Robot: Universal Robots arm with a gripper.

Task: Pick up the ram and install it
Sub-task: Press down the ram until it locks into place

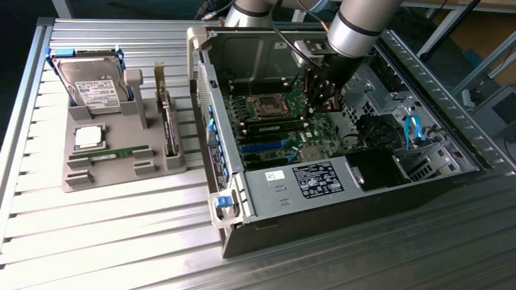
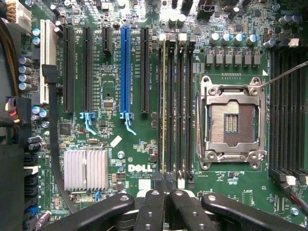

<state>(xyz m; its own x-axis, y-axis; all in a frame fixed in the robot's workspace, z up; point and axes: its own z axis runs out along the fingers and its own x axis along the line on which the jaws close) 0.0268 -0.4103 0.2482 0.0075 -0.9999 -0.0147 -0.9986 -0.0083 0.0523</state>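
A ram [image 2: 164, 106] stands edge-on in one of the long memory slots beside the empty processor socket [image 2: 232, 122] on the green motherboard [image 2: 120, 154]. My gripper [image 2: 164, 179] is shut, its black fingertips together at the near end of that stick; whether they touch it I cannot tell. In the exterior view the gripper [image 1: 320, 109] hangs inside the open computer case [image 1: 354, 187], low over the motherboard. Another green ram stick [image 1: 109, 154] lies in the grey holder [image 1: 121, 175] outside the case.
The holder also carries a hard drive [image 1: 93, 90], a square silver processor [image 1: 89, 137] and a dark expansion card [image 1: 168, 121]. Inside the case are a black power supply [image 1: 322, 178], blue cables [image 1: 412, 130], a silver heatsink [image 2: 86, 168] and a blue slot [image 2: 125, 72].
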